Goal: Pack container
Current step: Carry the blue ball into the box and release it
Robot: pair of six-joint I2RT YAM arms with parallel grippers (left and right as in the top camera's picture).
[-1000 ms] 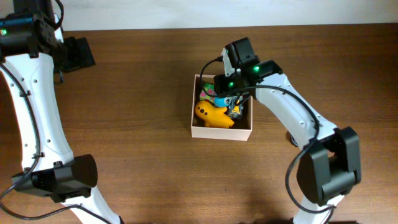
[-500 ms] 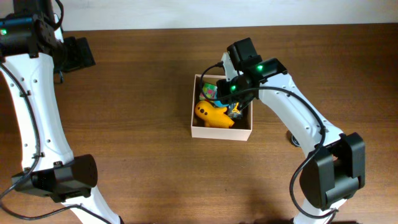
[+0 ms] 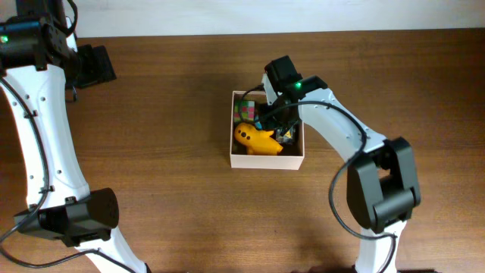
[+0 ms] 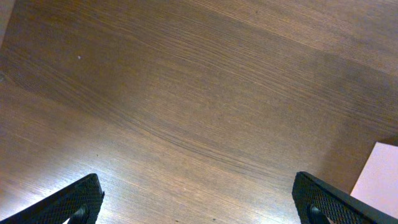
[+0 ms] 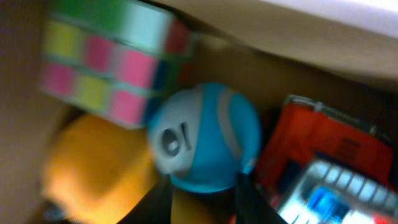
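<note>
The container [image 3: 265,161], a shallow white-walled box, sits mid-table and holds several toys. My right gripper [image 3: 274,121] reaches down into it. In the right wrist view its fingers [image 5: 202,199] are part open just over the near edge of a blue and white ball [image 5: 205,137]. Beside the ball lie a pastel puzzle cube [image 5: 106,68], a yellow soft toy [image 5: 93,168] and a red packet [image 5: 323,149], all blurred. The tan inner wall [image 5: 280,43] shows behind them. The yellow toy [image 3: 256,139] also shows from overhead. My left gripper [image 3: 95,67] is open and empty, high at the far left.
The left wrist view shows my open fingers [image 4: 198,202] over bare brown wood, with a white corner of the container [image 4: 378,177] at its right edge. The table's far edge runs along the top of the overhead view.
My right gripper has moved down inside the container, and the container has slid slightly left. The left arm has not moved.
</note>
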